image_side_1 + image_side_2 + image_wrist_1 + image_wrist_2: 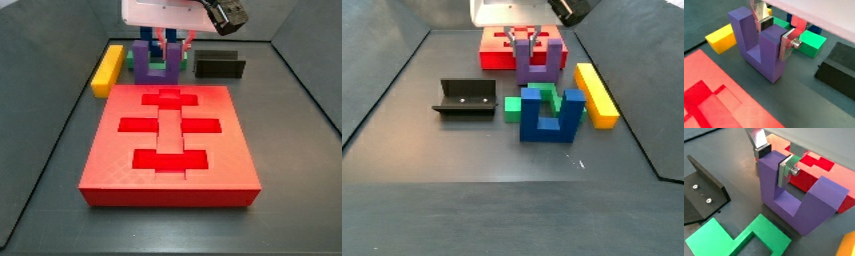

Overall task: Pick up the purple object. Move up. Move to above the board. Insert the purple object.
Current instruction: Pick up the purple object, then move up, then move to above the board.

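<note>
The purple object (759,50) is a chunky U-shaped block standing upright on the dark floor just beyond the board's end, as both side views show (144,62) (539,62). My gripper (776,36) straddles one of its upright arms. A silver finger plate lies against each side of that arm, and the jaws look closed on it (773,163). The block's base appears to rest on the floor. The board (171,135) is a large red slab with darker cross-shaped recesses; it also shows in a wrist view (711,95).
A long yellow block (107,68) lies beside the purple object. A green block (520,105) and a blue U piece (553,115) sit close by. The dark fixture (465,98) stands on the floor to one side. The bin walls surround the floor.
</note>
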